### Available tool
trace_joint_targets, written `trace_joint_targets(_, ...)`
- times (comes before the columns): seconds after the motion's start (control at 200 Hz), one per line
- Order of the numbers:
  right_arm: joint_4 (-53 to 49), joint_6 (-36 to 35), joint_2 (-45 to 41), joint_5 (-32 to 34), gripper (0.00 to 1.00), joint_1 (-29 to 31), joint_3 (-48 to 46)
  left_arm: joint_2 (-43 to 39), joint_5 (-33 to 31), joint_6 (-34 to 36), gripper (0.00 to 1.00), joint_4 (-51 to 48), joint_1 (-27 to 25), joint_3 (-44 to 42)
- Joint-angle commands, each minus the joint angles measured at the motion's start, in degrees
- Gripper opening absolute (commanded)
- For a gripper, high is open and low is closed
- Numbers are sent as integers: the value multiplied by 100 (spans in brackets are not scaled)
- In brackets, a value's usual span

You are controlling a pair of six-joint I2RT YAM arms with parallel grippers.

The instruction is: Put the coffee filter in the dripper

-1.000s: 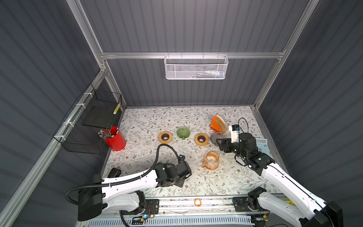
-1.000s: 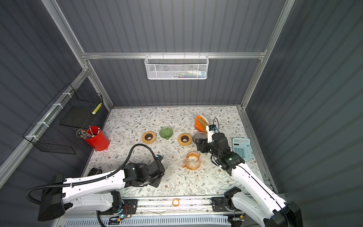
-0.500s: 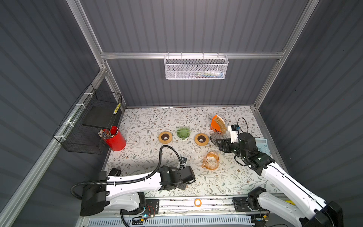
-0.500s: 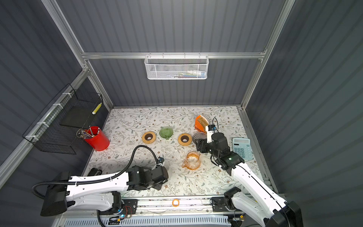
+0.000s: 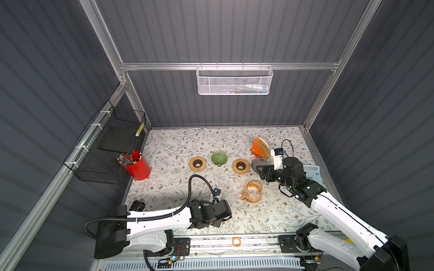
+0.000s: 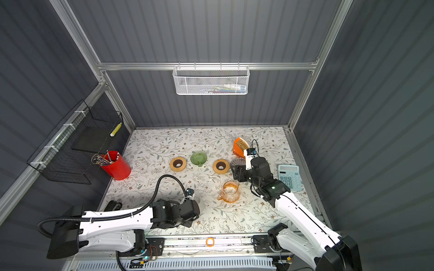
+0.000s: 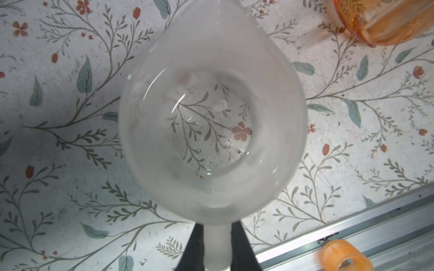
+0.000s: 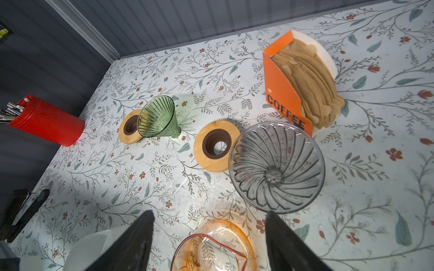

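We see the left gripper [image 7: 217, 232] clamped on the handle of a frosted glass pitcher [image 7: 277, 131] near the front rail [image 7: 352, 218] (whether it rests on the floral table [image 7: 70, 70] or hangs just above it we cannot tell) — while the right gripper [image 8: 209, 218] hangs with its jaws spread wide and nothing between them, near an orange glass server [image 8: 211, 244]. The coffee filters [image 8: 310, 82] sit stacked in their orange box [image 8: 279, 93], which stands just behind the grey dripper [image 8: 277, 164] — that dripper sits mouth up beside a wooden ring [image 8: 211, 165], and a green dripper [image 8: 157, 117] stands between that ring and a second ring [image 8: 124, 137].
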Motion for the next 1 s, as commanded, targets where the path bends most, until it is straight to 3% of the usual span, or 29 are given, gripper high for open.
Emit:
trace_joint_targets(0.0,9,18,52,-1,76,42,167,-24,-86,-164,30,-57,-43,-148)
trace_joint_targets(0.22,31,36,145,-38,77,67,222,68,-134,-315,49,-192,-37,-198)
trace_joint_targets(0.996,-28,-49,571,-45,77,305,616,62,-983,-1417,47,-1707,-35,191)
